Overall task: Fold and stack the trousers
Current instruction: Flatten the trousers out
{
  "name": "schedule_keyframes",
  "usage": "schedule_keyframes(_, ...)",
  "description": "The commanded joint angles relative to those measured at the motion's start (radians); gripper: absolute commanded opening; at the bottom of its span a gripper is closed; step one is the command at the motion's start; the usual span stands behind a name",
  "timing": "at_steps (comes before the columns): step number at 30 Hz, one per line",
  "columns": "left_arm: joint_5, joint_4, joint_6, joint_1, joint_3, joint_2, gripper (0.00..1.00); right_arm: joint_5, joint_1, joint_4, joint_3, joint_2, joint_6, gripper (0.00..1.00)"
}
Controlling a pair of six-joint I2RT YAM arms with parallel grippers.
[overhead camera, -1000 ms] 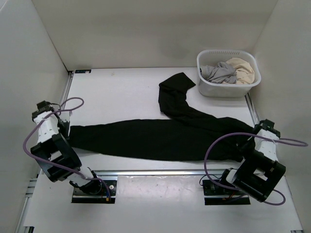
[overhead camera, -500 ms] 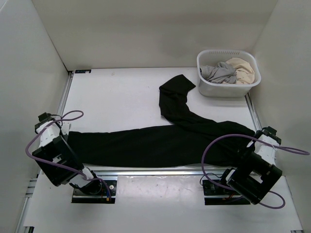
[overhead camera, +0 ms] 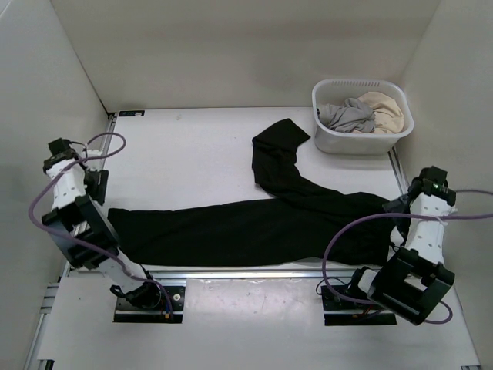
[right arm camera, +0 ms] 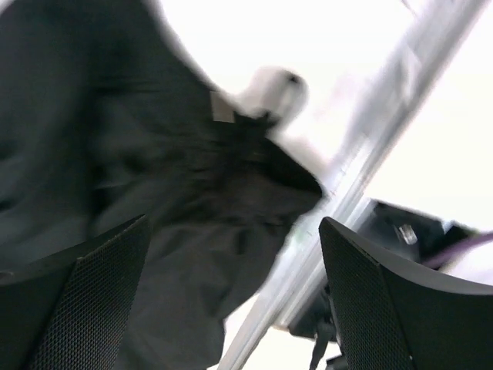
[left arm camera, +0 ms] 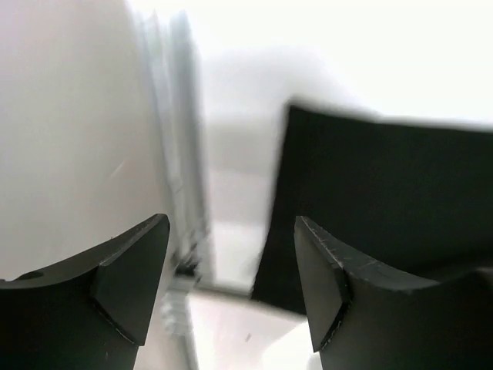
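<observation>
Fingers (left arm camera: 131, 270) of the left gripper (left arm camera: 231, 231) stand well apart with nothing between them, hovering just over the square left end of the trousers (overhead camera: 246, 231). The black trousers lie flat on the table (overhead camera: 185, 146) along its near edge: 1 leg runs straight across, and the other bends away toward the basket (overhead camera: 362, 142), which holds a grey garment (overhead camera: 343, 116) and a beige garment (overhead camera: 385, 108). At the right end, over the bunched waist, the right gripper (overhead camera: 397, 206) also gapes wide and holds nothing. This looks like the spreading step, with no fold made yet. Next, I judge, the stray leg must be pinched near its cuff and laid over the straight leg, edges matched, before any lengthwise fold.
</observation>
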Motion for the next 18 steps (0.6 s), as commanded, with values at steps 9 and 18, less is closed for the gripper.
schedule_keyframes(9, 0.008, 0.188, -0.056, -0.12, -0.181, 0.197, 0.72, -0.064, 0.113, 0.099, -0.157, 0.028, 0.023, 0.95)
schedule_keyframes(18, -0.088, 0.286, -0.231, -0.12, -0.069, 0.237, 0.68, 0.025, 0.113, 0.171, -0.219, 0.143, 0.045, 0.95)
